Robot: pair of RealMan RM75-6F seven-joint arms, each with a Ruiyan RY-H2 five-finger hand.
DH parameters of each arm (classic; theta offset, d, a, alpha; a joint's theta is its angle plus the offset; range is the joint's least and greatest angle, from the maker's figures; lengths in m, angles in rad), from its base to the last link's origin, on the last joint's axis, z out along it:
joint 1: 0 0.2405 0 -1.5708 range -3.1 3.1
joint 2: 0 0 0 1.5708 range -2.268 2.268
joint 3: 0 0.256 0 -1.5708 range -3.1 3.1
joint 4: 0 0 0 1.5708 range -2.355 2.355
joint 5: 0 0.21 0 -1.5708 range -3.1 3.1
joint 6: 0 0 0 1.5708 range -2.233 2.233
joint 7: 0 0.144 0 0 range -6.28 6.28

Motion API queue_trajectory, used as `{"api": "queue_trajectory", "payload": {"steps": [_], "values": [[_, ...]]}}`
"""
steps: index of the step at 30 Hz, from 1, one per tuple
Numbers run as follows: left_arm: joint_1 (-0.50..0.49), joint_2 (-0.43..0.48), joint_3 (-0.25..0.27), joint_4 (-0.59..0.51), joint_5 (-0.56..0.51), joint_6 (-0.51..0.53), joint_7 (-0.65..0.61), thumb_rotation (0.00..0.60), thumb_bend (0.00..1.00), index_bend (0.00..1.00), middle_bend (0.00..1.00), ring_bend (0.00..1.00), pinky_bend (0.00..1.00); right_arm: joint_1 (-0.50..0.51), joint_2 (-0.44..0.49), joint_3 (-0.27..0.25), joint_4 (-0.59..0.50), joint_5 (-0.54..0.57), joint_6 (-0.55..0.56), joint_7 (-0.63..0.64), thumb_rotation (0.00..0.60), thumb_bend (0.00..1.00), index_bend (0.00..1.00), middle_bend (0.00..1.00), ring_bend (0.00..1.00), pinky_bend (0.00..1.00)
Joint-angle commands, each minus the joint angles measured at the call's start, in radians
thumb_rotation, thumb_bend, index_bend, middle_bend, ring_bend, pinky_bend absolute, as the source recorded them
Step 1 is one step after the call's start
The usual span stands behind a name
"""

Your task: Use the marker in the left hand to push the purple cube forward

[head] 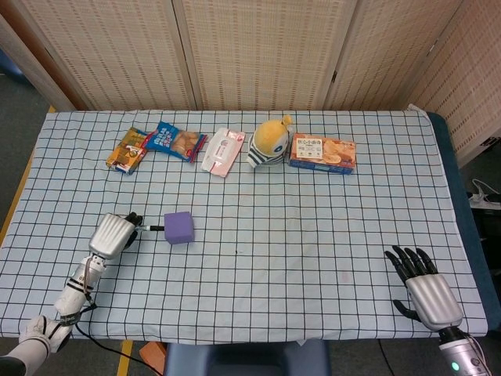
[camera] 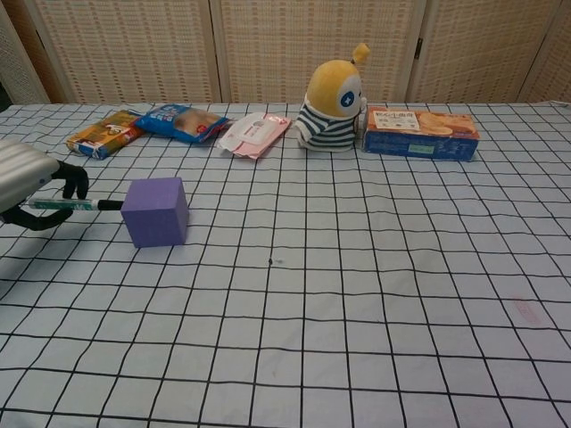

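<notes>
The purple cube point(head: 179, 227) point(camera: 155, 210) stands on the checked tablecloth, left of the middle. My left hand point(head: 113, 234) point(camera: 28, 185) is just left of it and grips a marker point(head: 151, 229) point(camera: 67, 205) that lies level, its black tip touching the cube's left face. My right hand point(head: 425, 291) hovers palm down near the front right corner of the table, fingers spread, holding nothing; the chest view does not show it.
Along the far side lie an orange snack pack point(head: 127, 150), a blue snack bag point(head: 177, 141), a pink wipes pack point(head: 223, 151), a yellow striped plush toy point(head: 268, 142) and an orange biscuit box point(head: 322, 153). Folding screens point(head: 258, 47) stand behind the table.
</notes>
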Motion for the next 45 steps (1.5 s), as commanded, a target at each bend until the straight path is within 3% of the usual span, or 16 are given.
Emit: {"api": "queue_trajectory", "payload": {"steps": [1,12,21,30,45], "values": [[-0.028,0.001,-0.002,-0.051,0.007,-0.006,0.048,0.600,0.70,0.80,0.83,0.95,1.00,-0.001,0.005,0.000,0.000,-0.002,0.004,0.009,0.600,0.14,0.00,0.00,0.00,0.00],[-0.095,0.006,-0.016,-0.192,0.021,-0.022,0.192,0.600,0.70,0.80,0.83,0.95,1.00,-0.008,0.028,-0.006,-0.001,-0.021,0.029,0.054,0.600,0.14,0.00,0.00,0.00,0.00],[-0.144,0.002,-0.040,-0.262,-0.003,-0.096,0.301,0.600,0.70,0.80,0.83,0.95,1.00,-0.014,0.050,-0.010,0.002,-0.037,0.050,0.102,0.600,0.14,0.00,0.00,0.00,0.00],[-0.191,-0.032,-0.068,-0.264,-0.022,-0.133,0.340,0.600,0.70,0.80,0.83,0.95,1.00,-0.014,0.066,-0.006,0.005,-0.034,0.054,0.142,0.600,0.14,0.00,0.00,0.00,0.00],[-0.284,-0.104,-0.104,-0.170,-0.046,-0.197,0.312,0.600,0.70,0.80,0.83,0.95,1.00,-0.001,0.081,0.012,0.010,0.009,0.026,0.185,0.600,0.14,0.00,0.00,0.00,0.00]]}}
